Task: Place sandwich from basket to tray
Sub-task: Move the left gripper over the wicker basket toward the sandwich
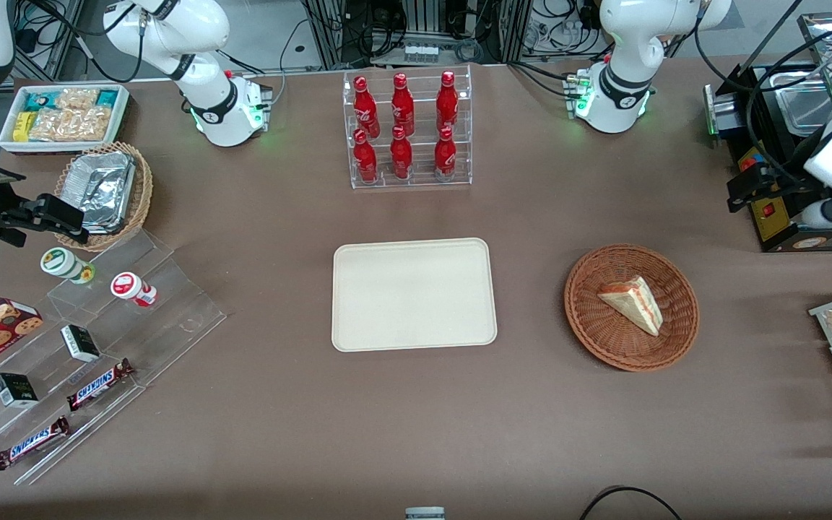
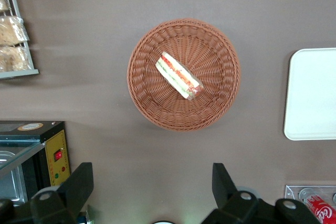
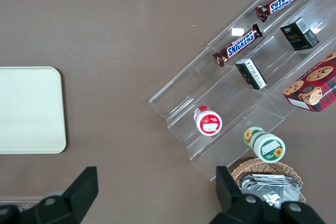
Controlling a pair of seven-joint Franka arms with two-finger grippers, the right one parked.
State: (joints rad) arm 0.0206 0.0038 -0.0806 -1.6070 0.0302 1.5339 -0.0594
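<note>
Wrist view: black pincer (image 2: 152, 192), fingers apart, hovers off to the side of the reddish-brown woven wicker basket (image 2: 144, 95) holding the pale triangular sandwich (image 2: 179, 75).

Brown table (image 1: 416, 433): tray (image 1: 414, 295), basket (image 1: 589, 318), bottle rack (image 1: 409, 130).

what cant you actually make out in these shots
- Front view: the left arm's hand partly blends into the black oven; the wrist view shows it, open, high up, off to the side of the basket.
- Wrist view: the tray is cut off by the frame edge.
- Sandwich: its underside is hidden against the basket; the filling layers are too small to identify.
</note>
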